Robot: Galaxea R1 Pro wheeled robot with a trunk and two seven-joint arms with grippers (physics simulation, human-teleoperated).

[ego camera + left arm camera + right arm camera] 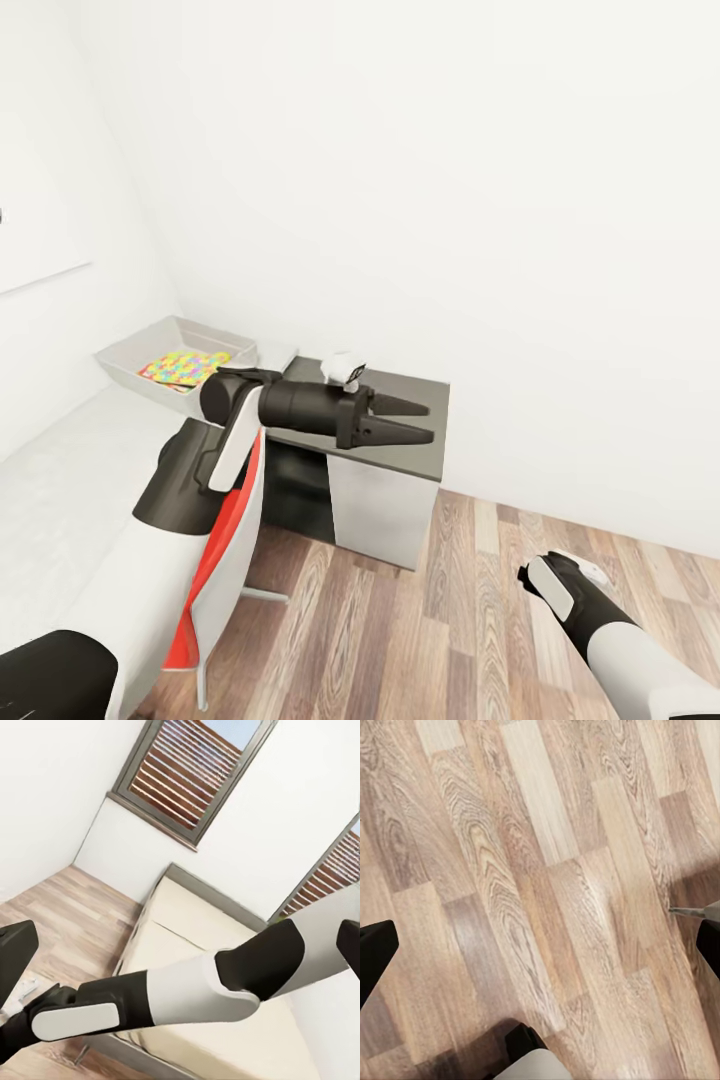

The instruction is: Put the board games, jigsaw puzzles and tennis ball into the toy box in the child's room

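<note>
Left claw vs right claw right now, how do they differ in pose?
In the head view, the left claw is raised and points sideways over the dark cabinet top; the right claw hangs low, over the wood floor. The left claw's fingers stand wide apart with nothing between them. In the right wrist view, the right claw faces the floor with fingers wide apart. Both are open and empty.

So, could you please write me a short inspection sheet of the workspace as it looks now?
Surface: pale table joins a dark cabinet top.
Job's things: toy box holds a jigsaw puzzle; bed bare where visible.
Clutter: red-and-white chair at the table.
Grippers: left gripper open, empty, over the cabinet top; right gripper open above the floor.
Cables: nothing seen.
Surroundings: white walls, slatted window.
</note>
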